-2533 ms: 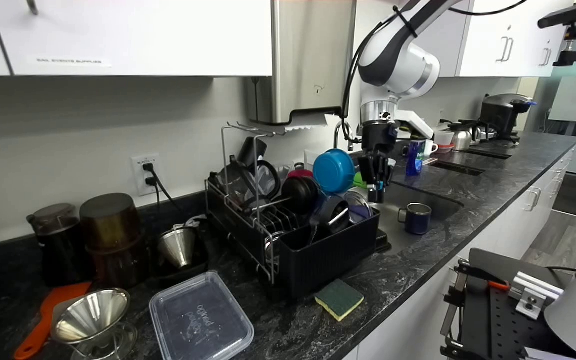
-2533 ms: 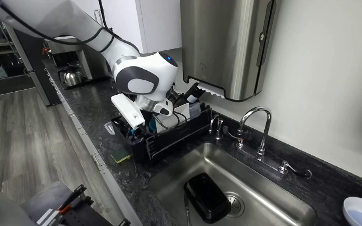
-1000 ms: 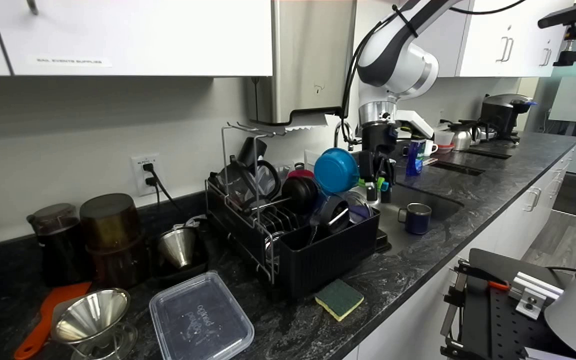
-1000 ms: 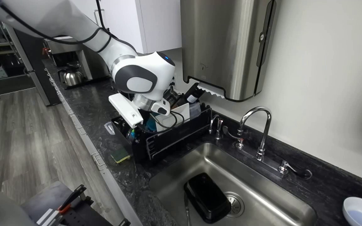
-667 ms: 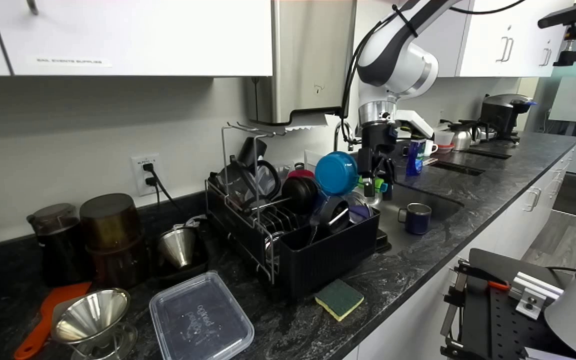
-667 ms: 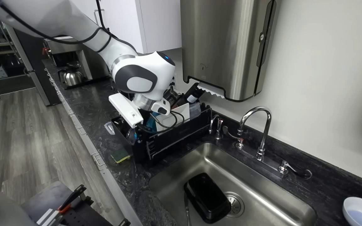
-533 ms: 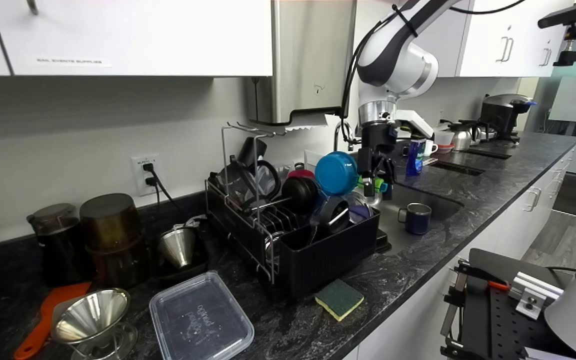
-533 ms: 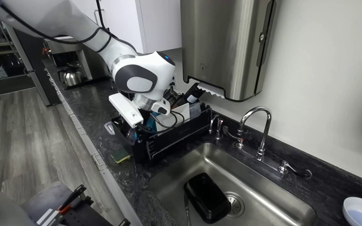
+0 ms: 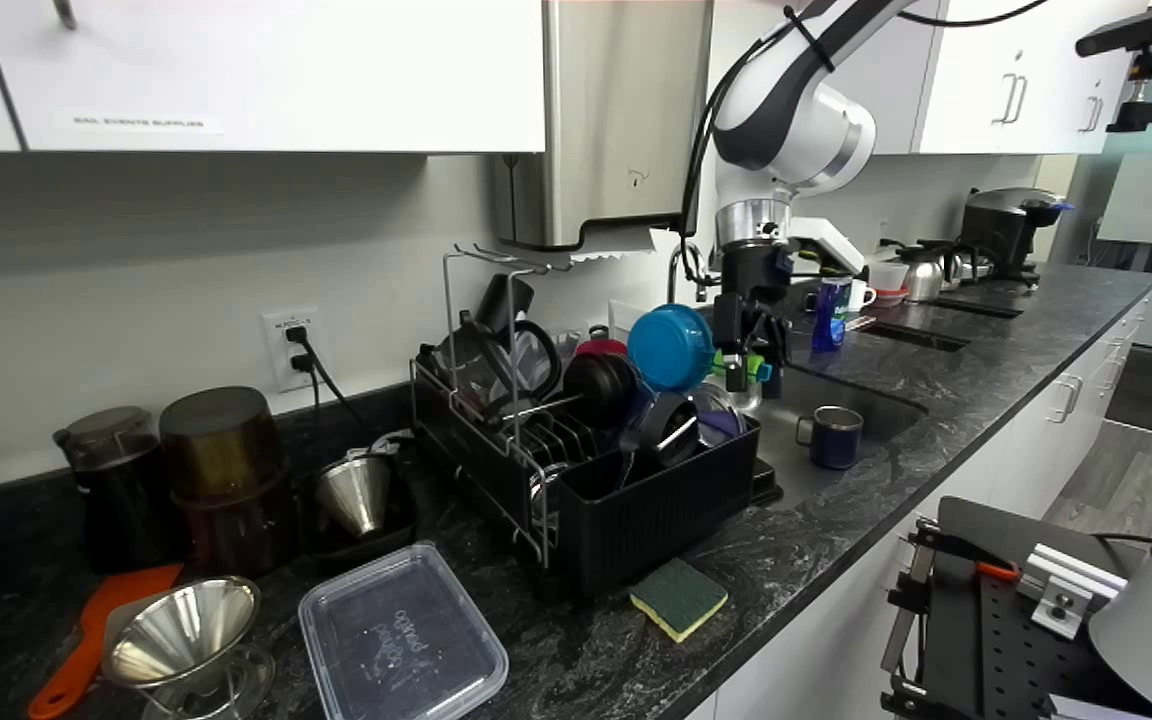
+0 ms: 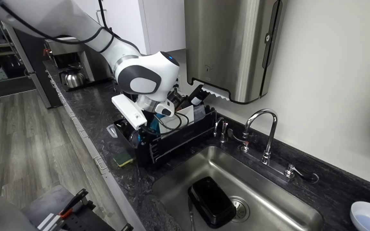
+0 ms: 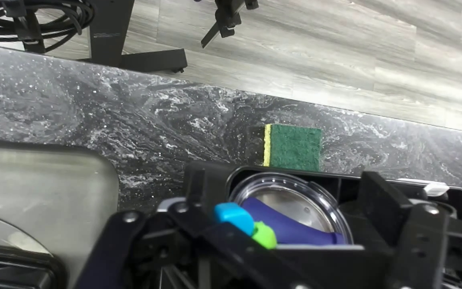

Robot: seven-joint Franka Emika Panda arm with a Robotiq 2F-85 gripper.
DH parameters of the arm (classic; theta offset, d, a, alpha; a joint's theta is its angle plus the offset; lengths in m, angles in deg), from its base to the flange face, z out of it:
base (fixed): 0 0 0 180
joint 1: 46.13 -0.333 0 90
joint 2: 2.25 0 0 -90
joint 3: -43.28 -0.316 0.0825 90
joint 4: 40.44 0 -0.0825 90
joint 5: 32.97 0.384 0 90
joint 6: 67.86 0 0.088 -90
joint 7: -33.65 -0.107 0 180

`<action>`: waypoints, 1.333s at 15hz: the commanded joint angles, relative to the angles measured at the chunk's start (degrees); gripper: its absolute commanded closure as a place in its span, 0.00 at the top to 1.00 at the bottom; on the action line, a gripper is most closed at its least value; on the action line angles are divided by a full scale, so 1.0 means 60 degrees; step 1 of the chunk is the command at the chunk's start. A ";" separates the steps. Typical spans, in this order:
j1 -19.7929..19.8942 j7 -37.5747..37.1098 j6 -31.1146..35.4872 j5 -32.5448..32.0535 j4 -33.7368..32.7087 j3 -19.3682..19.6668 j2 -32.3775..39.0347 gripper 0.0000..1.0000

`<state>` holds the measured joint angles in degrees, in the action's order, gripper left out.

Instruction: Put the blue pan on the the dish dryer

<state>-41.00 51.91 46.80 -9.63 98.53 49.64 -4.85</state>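
The bright blue pan rests tilted among other dishes at the near-sink end of the black dish dryer. My gripper hangs just beside the pan, fingers pointing down. In the wrist view the gripper is open, its fingers wide apart with nothing gripped between them. Below them shows the rack's front bin, holding a clear round lid. The pan's handle shows in the wrist view. In an exterior view the arm covers much of the rack, and most of the pan is hidden.
A green and light-blue piece lies close to one finger. The sponge is in front of the rack, the dark blue mug beside the sink. Tall wire hooks rise over the rack. The faucet stands behind the sink.
My gripper's fingers have spread apart since the oldest frame. The blue pan has dropped slightly against the dishes. Lately the arm has shifted only a little.
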 commanded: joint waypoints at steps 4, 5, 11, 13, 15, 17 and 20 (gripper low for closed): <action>-0.0072 0.0029 -0.0054 0.0155 -0.0086 -0.0054 -0.0008 0.44; -0.0088 0.0039 -0.0054 0.0165 -0.0086 -0.0058 -0.0007 0.38; -0.0136 0.0043 -0.0063 0.0163 -0.0071 -0.0068 -0.0015 0.01; -0.0141 0.0045 -0.0069 0.0181 -0.0068 -0.0066 -0.0018 0.00; -0.0142 0.0023 -0.0086 0.0201 -0.0070 -0.0062 -0.0029 0.00; -0.0140 -0.0012 -0.0129 0.0191 -0.0064 -0.0059 -0.0038 0.27; -0.0139 -0.0048 -0.0214 0.0167 -0.0069 -0.0059 -0.0041 0.38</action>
<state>-41.96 51.91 46.62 -9.33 98.26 49.51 -4.85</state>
